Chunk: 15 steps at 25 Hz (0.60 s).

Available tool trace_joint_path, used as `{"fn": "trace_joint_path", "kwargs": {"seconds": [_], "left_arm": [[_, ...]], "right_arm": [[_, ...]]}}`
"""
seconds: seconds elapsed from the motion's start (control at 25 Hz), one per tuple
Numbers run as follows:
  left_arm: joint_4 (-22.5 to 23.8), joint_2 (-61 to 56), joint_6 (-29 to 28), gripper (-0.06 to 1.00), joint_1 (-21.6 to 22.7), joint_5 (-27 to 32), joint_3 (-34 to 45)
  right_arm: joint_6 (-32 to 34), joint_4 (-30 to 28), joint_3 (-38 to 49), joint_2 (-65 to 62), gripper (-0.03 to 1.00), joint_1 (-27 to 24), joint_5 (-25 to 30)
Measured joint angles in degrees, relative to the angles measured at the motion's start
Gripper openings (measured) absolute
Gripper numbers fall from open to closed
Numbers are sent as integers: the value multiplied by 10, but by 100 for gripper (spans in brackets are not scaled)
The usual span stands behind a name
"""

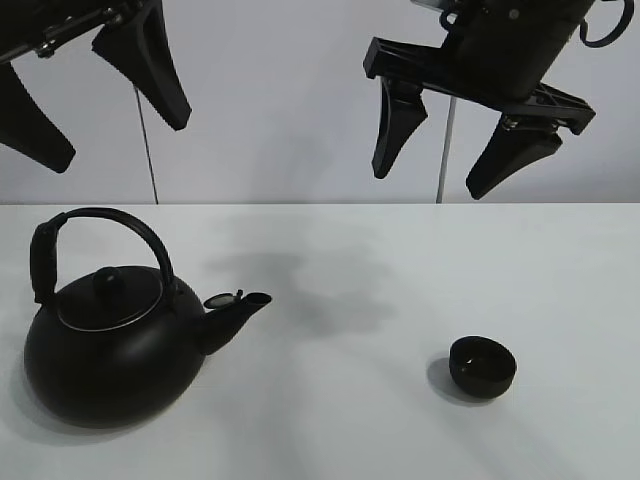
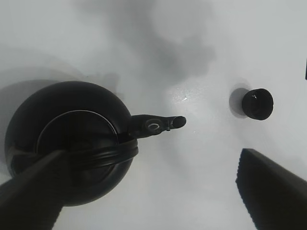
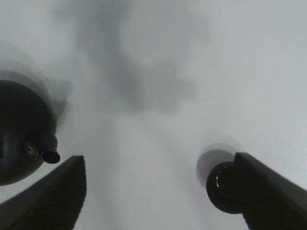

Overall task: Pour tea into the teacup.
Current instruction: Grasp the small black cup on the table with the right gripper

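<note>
The teacup is a tiny glossy black bowl standing on the white table at the right front. It also shows in the left wrist view and in the right wrist view, partly behind a finger. The big black kettle with an arched handle stands at the left front, spout pointing right toward the cup; it shows in the left wrist view too. My left gripper hangs open high above the kettle. My right gripper hangs open high above the cup. Both are empty.
The white table runs back to a pale wall. Two thin vertical rods stand at the back. A small glint lies on the table between kettle and cup.
</note>
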Motion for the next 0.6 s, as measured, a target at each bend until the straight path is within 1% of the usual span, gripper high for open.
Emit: {"fn": "trace_joint_path", "kwargs": {"seconds": [0.2,0.32,0.4,0.48,0.6], "left_arm": [[0,0,0,68,0,0,0],[0,0,0,68,0,0,0],[0,0,0,68,0,0,0],[0,0,0,68,0,0,0],[0,0,0,68,0,0,0]], "right_arm": [[-12,-20,0,0,57,0,3],[-48,-61,0,0,57,0,25],[-63,-98,0,0,57,0,46],[-75,-118,2,0,57,0,57],[-92,-121,29,0,57,0,44]]}}
